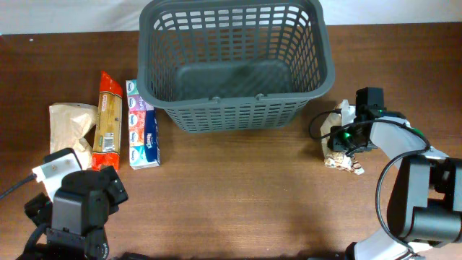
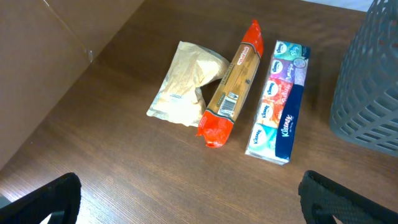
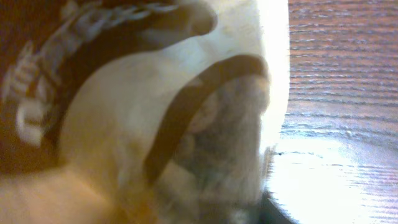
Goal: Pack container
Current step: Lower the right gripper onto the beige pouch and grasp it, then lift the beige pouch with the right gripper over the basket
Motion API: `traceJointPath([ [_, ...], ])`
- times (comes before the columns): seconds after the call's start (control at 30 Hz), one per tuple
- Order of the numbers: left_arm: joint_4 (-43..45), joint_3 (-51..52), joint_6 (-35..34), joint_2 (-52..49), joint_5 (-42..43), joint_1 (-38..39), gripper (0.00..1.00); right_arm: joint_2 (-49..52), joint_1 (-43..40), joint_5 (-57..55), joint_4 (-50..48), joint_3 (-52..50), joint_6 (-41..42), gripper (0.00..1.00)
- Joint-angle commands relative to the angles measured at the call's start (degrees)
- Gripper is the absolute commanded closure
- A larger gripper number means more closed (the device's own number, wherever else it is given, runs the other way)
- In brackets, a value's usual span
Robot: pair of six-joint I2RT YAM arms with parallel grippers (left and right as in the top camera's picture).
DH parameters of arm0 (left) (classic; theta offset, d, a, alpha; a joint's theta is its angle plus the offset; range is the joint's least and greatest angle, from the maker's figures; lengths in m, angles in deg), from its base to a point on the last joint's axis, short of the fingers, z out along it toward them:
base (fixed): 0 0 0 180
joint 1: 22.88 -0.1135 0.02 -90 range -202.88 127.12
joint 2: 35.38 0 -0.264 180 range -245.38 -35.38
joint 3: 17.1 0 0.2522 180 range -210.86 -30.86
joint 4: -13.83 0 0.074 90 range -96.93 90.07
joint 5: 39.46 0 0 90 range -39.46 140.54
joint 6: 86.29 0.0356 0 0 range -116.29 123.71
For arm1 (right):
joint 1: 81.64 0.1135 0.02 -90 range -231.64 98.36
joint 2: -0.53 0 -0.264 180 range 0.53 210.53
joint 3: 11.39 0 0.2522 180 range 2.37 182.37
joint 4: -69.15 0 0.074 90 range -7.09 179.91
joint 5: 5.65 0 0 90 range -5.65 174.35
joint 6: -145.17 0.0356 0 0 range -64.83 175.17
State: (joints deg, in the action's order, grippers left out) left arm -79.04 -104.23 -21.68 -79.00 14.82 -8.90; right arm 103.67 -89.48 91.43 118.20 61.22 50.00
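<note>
The container [image 1: 234, 108], a large dark grey lattice basket, stands empty at the back centre; its corner shows in the left wrist view [image 2: 367, 81]. My right gripper [image 1: 339, 139] is down on a crinkly white and brown snack packet [image 1: 346, 163] on the table right of the container. That packet [image 3: 155, 112] fills the right wrist view, blurred, and hides the jaws. My left gripper [image 2: 186, 208] is open and empty over bare table at the front left [image 1: 81, 189].
Left of the container lie a beige bag [image 1: 68, 126] [image 2: 183, 87], a long pasta pack with red ends [image 1: 108, 119] [image 2: 233, 87] and a tissue multipack [image 1: 142, 124] [image 2: 280, 102], side by side.
</note>
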Motion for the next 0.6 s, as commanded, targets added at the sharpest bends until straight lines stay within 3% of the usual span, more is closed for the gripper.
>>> traceJointPath([
  [0.0, 0.22, -0.57, -0.72, -0.15, 0.37, 0.13, 0.00, 1.49, 0.26, 0.68, 0.42, -0.57, 2.82, 0.96],
  [0.27, 0.22, -0.57, -0.72, -0.15, 0.39, 0.13, 0.01, 1.38, -0.70, -0.20, 7.32, 9.20, 8.00, 0.96],
  [0.57, 0.22, -0.57, -0.72, -0.15, 0.39, 0.13, 0.00, 1.38, -7.54, -0.20, 25.75, 38.49, 10.16, 0.96],
])
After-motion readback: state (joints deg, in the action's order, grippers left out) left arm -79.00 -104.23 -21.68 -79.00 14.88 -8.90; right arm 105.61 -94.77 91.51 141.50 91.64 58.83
